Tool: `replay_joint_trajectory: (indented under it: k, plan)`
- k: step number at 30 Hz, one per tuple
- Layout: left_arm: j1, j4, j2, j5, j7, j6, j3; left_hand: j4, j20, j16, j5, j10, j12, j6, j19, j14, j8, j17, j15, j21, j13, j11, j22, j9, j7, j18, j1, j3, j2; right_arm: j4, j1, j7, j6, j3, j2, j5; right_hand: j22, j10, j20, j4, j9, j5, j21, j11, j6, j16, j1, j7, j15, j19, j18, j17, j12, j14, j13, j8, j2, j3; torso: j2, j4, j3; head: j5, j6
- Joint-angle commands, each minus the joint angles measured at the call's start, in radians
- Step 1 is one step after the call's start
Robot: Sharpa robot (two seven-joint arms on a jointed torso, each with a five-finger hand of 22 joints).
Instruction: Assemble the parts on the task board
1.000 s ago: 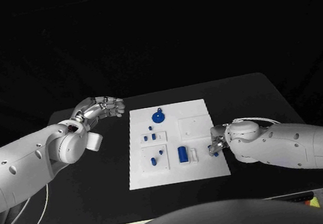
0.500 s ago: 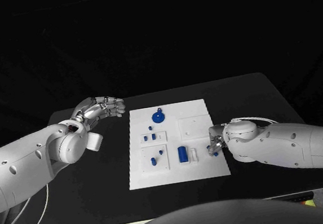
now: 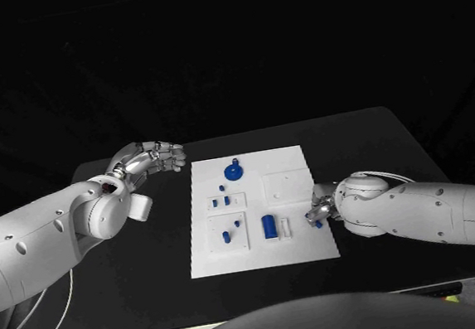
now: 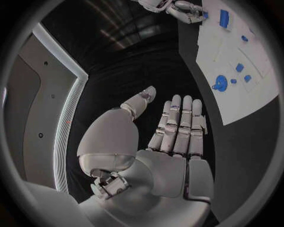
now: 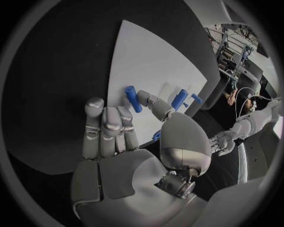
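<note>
The white task board (image 3: 258,212) lies flat in the middle of the black table (image 3: 146,279), with small blue parts spread over it. A round blue part with a small tab (image 3: 233,171) sits near the board's far end. Below it are a few little blue pegs (image 3: 221,203), two more small pieces (image 3: 231,231) on the near left square, and a larger blue cylinder (image 3: 270,226) standing near the middle of the near half.

At the board's right edge, the right hand (image 3: 320,206) rests low over the board. In the right wrist view its thumb tip touches a short blue peg (image 5: 132,98) that lies on the white surface, while the other fingers (image 5: 109,125) are curled in together beside it; whether the peg is actually pinched I cannot tell.

The left hand (image 3: 149,157) hovers over the bare table just off the board's far left corner, well apart from the parts. Its fingers (image 4: 180,124) are stretched out side by side, the thumb spread away, and it holds nothing.
</note>
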Motion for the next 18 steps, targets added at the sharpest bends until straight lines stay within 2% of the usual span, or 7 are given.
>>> replay_joint_trajectory:
  k: [1, 2, 11, 18]
  plan:
    - [0.001, 0.002, 0.002, 0.0, 0.006, 0.013, 0.001, 0.004, 0.005, -0.005, -0.005, -0.005, 0.003, -0.007, 0.003, 0.004, 0.005, -0.001, 0.002, -0.006, 0.0, -0.003, 0.021, -0.001, -0.003, 0.021, -0.009, -0.001, 0.003, 0.012, -0.017, 0.007, 0.001, -0.011, -0.001, 0.067, 0.02, 0.022, 0.001, -0.003, -0.406, 0.02, 0.003, -0.012, 0.008, 0.003, 0.036, -0.002, -0.011, 0.002, 0.037, 0.001, 0.008, 0.0, 0.004, 0.01, 0.039, -0.005, 0.0, -0.0005, 0.0, 0.001, 0.0]
    - [0.001, 0.002, 0.002, 0.0, 0.006, 0.013, 0.001, 0.004, 0.005, -0.005, -0.005, -0.005, 0.004, -0.007, 0.003, 0.004, 0.005, -0.001, 0.002, -0.006, 0.0, -0.003, 0.021, -0.001, -0.003, 0.021, -0.009, -0.001, 0.003, 0.019, -0.016, 0.007, -0.004, -0.009, -0.004, 0.067, 0.02, 0.03, 0.001, -0.002, -0.406, 0.04, 0.004, -0.013, 0.013, 0.003, 0.035, -0.004, -0.012, 0.003, 0.037, 0.002, 0.015, 0.0, 0.009, 0.013, 0.04, -0.008, -0.001, -0.0006, -0.0001, 0.001, 0.0]
    - [0.001, 0.003, 0.002, -0.001, 0.006, 0.013, 0.001, 0.004, 0.005, -0.004, -0.005, -0.005, 0.004, -0.007, 0.003, 0.004, 0.005, -0.001, 0.002, -0.006, 0.0, -0.003, 0.021, -0.001, -0.003, 0.021, -0.008, 0.0, 0.002, 0.092, -0.004, 0.015, -0.058, 0.005, -0.016, 0.076, 0.019, 0.038, 0.0, -0.001, -0.408, 0.052, 0.006, -0.016, 0.018, 0.003, 0.032, -0.006, -0.015, 0.005, 0.037, 0.002, 0.02, 0.001, 0.012, 0.014, 0.037, -0.017, 0.0, -0.0005, -0.0003, 0.002, 0.0]
    - [0.001, 0.003, 0.003, -0.002, 0.006, 0.014, 0.001, 0.003, 0.005, -0.004, -0.005, -0.005, 0.004, -0.007, 0.003, 0.004, 0.005, -0.001, 0.002, -0.006, 0.001, -0.003, 0.021, -0.001, -0.002, 0.021, -0.007, 0.0, 0.002, 0.139, 0.001, 0.02, -0.086, 0.006, -0.01, 0.112, 0.018, 0.041, -0.001, 0.001, -0.409, 0.057, 0.006, -0.017, 0.022, 0.003, 0.027, -0.007, -0.016, 0.006, 0.037, 0.001, 0.02, 0.001, 0.013, 0.016, 0.033, -0.024, 0.0, 0.0006, -0.0012, 0.005, 0.0]
